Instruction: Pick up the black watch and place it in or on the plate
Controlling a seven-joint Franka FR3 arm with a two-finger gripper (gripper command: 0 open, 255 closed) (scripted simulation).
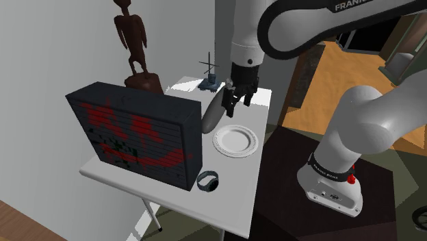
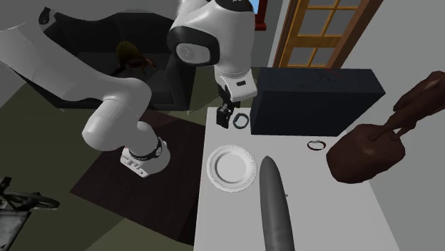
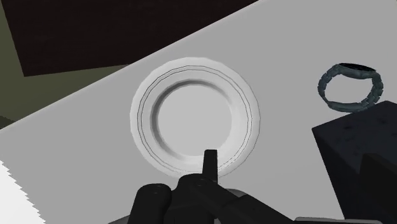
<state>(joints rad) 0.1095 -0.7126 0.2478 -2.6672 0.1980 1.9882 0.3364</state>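
The dark watch (image 1: 207, 181) lies on the white table (image 1: 137, 179) near its front edge, just beside the corner of the black box (image 1: 140, 130). The white plate (image 1: 236, 140) sits bare between the watch and the gripper. My black gripper (image 1: 238, 105) hangs well above the table, over the plate's far side, open and holding nothing. The second exterior view has the gripper (image 2: 225, 118) up beside the watch (image 2: 240, 122), with the plate (image 2: 232, 169) nearer that camera. Looking down from the wrist, the plate (image 3: 196, 118) is below and the watch (image 3: 351, 87) lies off by the box corner (image 3: 362, 153).
A long grey torpedo-shaped object (image 1: 213, 109) lies next to the plate. The big black box with a red smiley takes up the shoulder view's left of the table. A brown statue (image 1: 133, 48) and a small dark item (image 1: 209, 82) stand at the back. A small ring (image 2: 316, 145) lies near the box.
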